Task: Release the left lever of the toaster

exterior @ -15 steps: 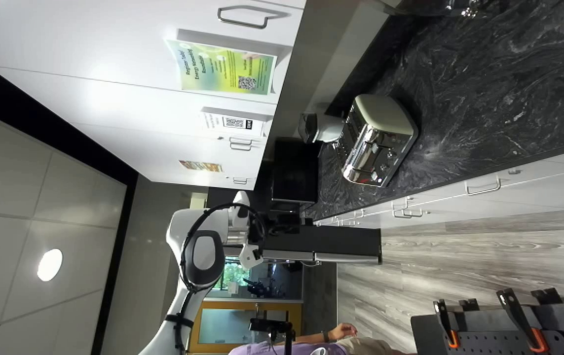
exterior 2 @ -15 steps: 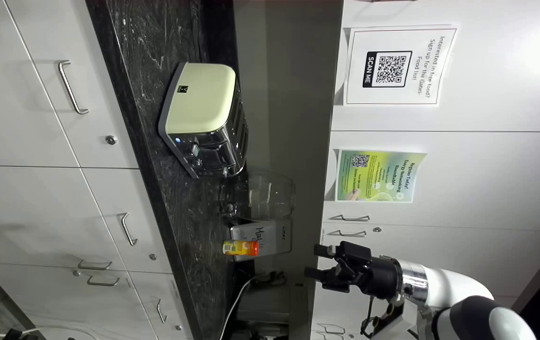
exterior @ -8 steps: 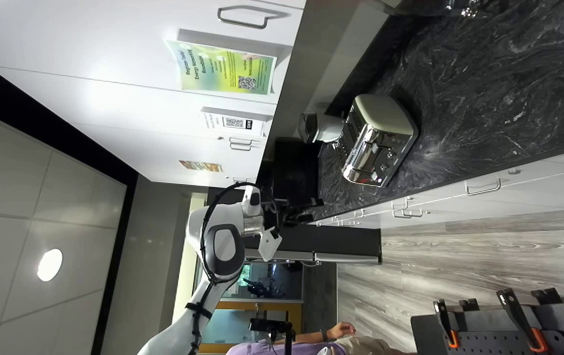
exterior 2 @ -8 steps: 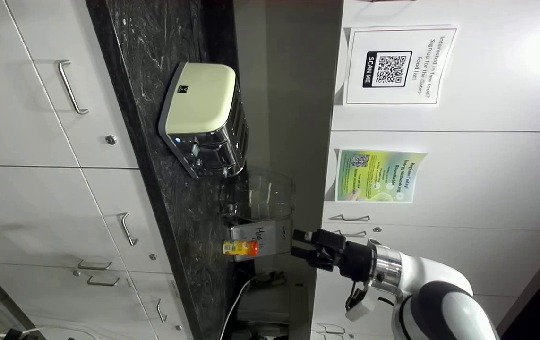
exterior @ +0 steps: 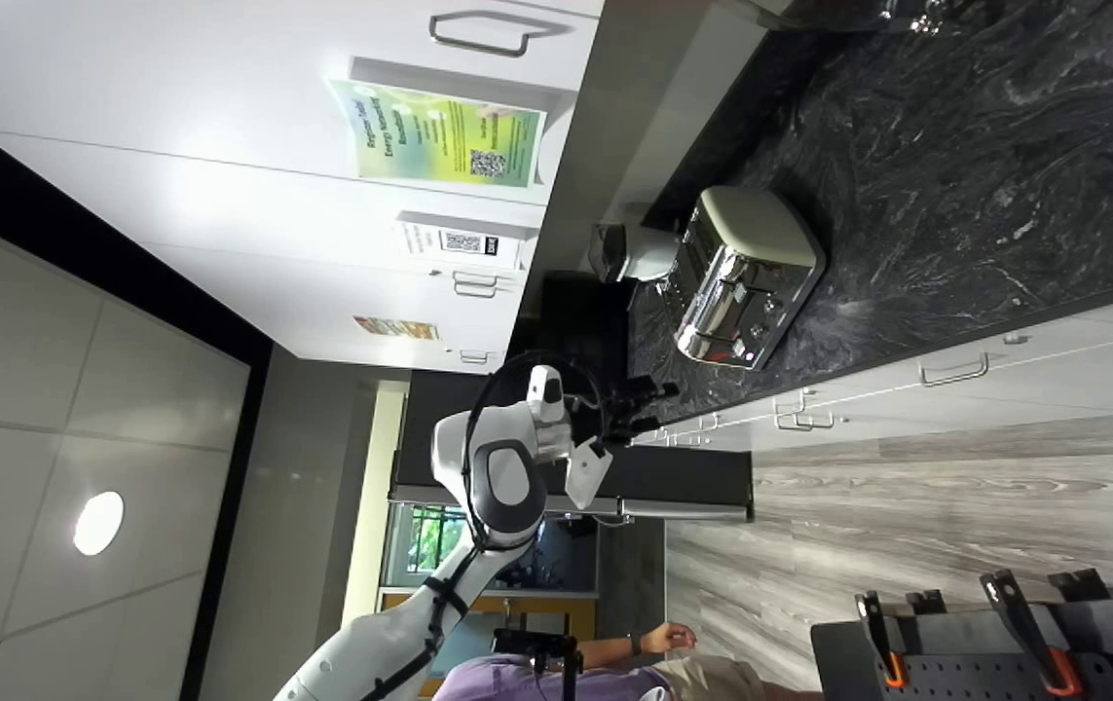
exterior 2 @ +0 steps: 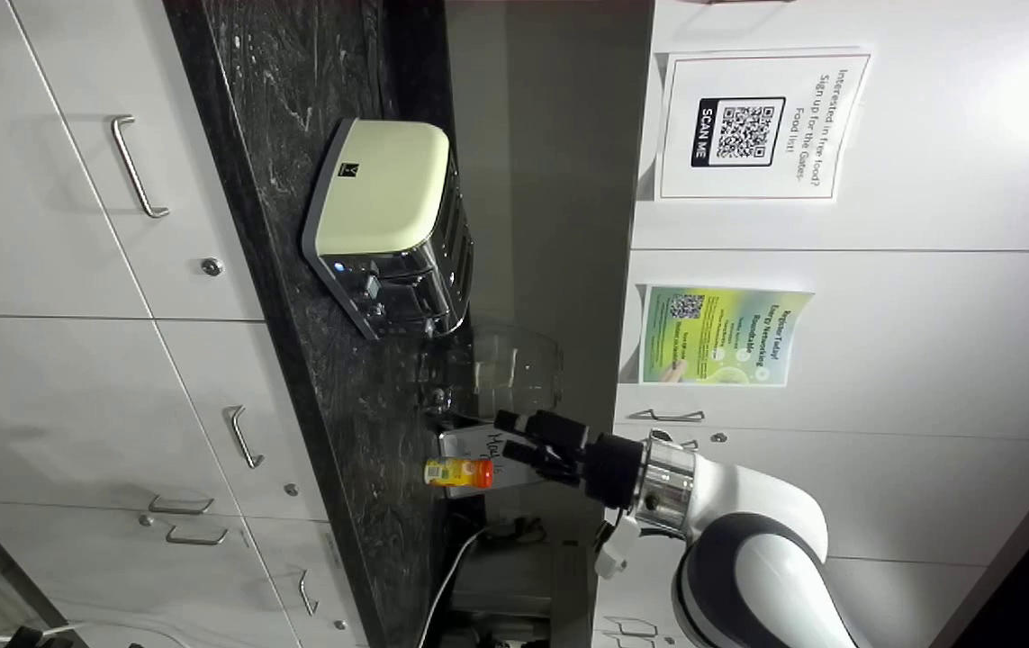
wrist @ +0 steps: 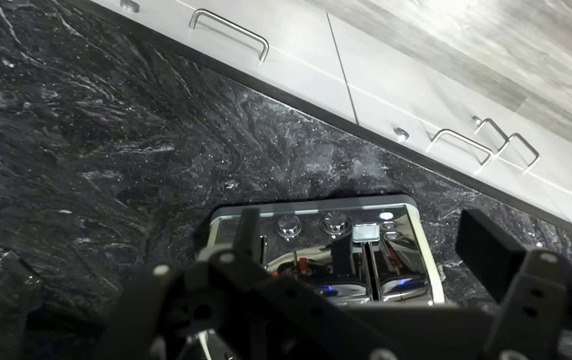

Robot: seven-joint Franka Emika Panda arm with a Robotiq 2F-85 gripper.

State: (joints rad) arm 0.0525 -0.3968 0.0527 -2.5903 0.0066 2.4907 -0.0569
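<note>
The silver toaster with cream sides stands upright on the counter in both exterior views (exterior: 751,273) (exterior 2: 383,189) and in the wrist view (wrist: 316,250). Its left lever (wrist: 366,232) sits at the base end of its slot, beside a lit button (wrist: 386,216); the lever also shows in an exterior view (exterior 2: 372,286). The right lever (exterior 2: 430,328) sits higher; my finger hides it in the wrist view. My gripper (wrist: 366,239) is open and empty, its fingers wide apart. In both exterior views (exterior: 661,407) (exterior 2: 509,436) it is above the counter, apart from the toaster.
A clear container (exterior 2: 514,371), a box with writing (exterior 2: 514,445) and a yellow bottle with an orange cap (exterior 2: 455,472) stand beside the toaster. White wall cabinets (exterior 2: 838,360) hang above. The dark counter's (exterior: 955,195) front edge runs along white drawers.
The arm has moved forward and down towards the counter, bringing the gripper closer to the toaster. The gripper has tilted. The toaster and its levers have not moved.
</note>
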